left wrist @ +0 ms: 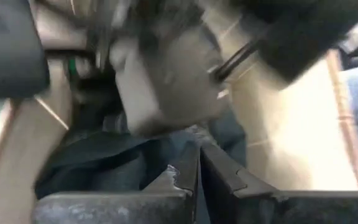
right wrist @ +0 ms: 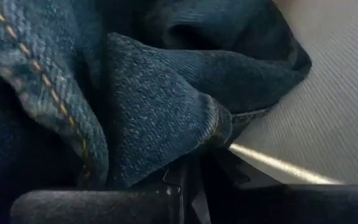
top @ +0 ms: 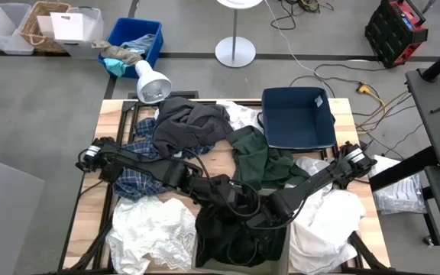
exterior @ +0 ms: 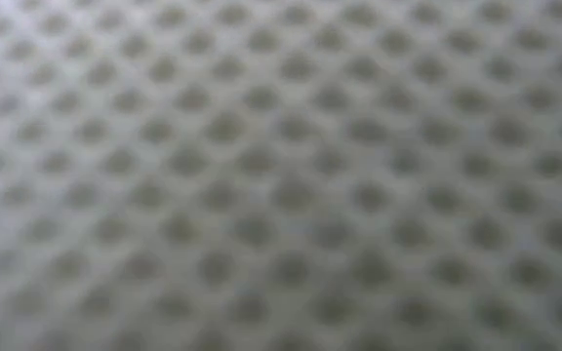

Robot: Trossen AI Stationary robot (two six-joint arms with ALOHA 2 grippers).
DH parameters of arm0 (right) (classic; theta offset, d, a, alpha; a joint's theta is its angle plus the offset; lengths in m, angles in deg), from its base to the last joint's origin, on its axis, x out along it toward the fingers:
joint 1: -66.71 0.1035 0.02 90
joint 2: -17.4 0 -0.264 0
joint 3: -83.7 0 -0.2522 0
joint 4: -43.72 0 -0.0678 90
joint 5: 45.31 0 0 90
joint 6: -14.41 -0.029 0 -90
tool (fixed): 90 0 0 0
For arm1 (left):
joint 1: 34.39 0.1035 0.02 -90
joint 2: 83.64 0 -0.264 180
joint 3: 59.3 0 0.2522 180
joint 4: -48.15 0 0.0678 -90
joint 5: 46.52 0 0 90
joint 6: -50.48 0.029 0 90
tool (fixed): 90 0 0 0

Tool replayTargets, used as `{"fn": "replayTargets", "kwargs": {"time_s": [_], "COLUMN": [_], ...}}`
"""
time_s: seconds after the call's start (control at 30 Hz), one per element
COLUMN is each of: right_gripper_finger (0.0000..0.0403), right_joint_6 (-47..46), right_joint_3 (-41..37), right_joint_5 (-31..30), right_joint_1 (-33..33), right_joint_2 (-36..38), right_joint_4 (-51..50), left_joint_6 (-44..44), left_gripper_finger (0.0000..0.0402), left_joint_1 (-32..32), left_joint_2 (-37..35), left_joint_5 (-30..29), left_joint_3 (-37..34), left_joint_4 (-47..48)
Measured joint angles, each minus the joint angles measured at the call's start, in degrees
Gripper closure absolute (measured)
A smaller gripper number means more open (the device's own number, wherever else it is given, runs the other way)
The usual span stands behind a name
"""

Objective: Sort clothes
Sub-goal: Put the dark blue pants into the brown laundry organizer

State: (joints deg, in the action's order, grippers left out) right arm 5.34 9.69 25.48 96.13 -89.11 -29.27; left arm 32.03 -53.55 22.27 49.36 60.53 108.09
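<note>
Right claw (right wrist: 188, 177) pinched on the blue denim garment (top: 239, 229).
Left claw (left wrist: 197, 168) sits nipped together just beside it; which arm lies nearer seems even.

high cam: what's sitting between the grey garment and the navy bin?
In the high view, a white garment lies between the grey garment and the navy bin, with the dark green garment just below that gap.

A navy bin (top: 298, 118) sits at the table's (top: 113, 114) far right; a white lamp (top: 151, 82) (tipped over) lies far left.
</note>
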Motion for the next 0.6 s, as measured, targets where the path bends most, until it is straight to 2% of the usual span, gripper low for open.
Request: {"fn": "replayTargets", "kwargs": {"time_s": [0.1, 0.2, 0.3, 0.43, 0.6], "right_gripper_finger": [0.0369, 0.0371, 0.0386, 0.0392, 0.0390], "right_joint_6": [4.20, 9.14, 13.08, 9.87, 6.61], "right_joint_3": [-0.47, -1.17, -1.49, -1.55, -1.56], "right_joint_5": [1.21, 2.77, 3.00, 3.27, 1.55], "right_joint_1": [-0.22, -0.61, -1.42, -2.93, -3.59], "right_joint_2": [-0.34, -0.27, -0.27, 1.63, 7.40], "right_joint_4": [2.64, 6.48, 6.63, 6.04, 5.21], "left_joint_6": [0.81, 1.23, 1.65, 1.50, 2.33], "left_gripper_finger": [0.0401, 0.0401, 0.0401, 0.0402, 0.0401], "left_joint_1": [-0.14, -0.19, -0.17, -0.18, -0.24], "left_joint_2": [-0.08, -0.09, -0.09, -0.09, -0.09], "left_joint_5": [-0.62, -3.71, -5.90, -8.53, -8.84], "left_joint_3": [4.90, 9.13, 12.21, 15.12, 16.89], "left_joint_4": [6.72, 14.31, 19.25, 23.56, 24.44]}}
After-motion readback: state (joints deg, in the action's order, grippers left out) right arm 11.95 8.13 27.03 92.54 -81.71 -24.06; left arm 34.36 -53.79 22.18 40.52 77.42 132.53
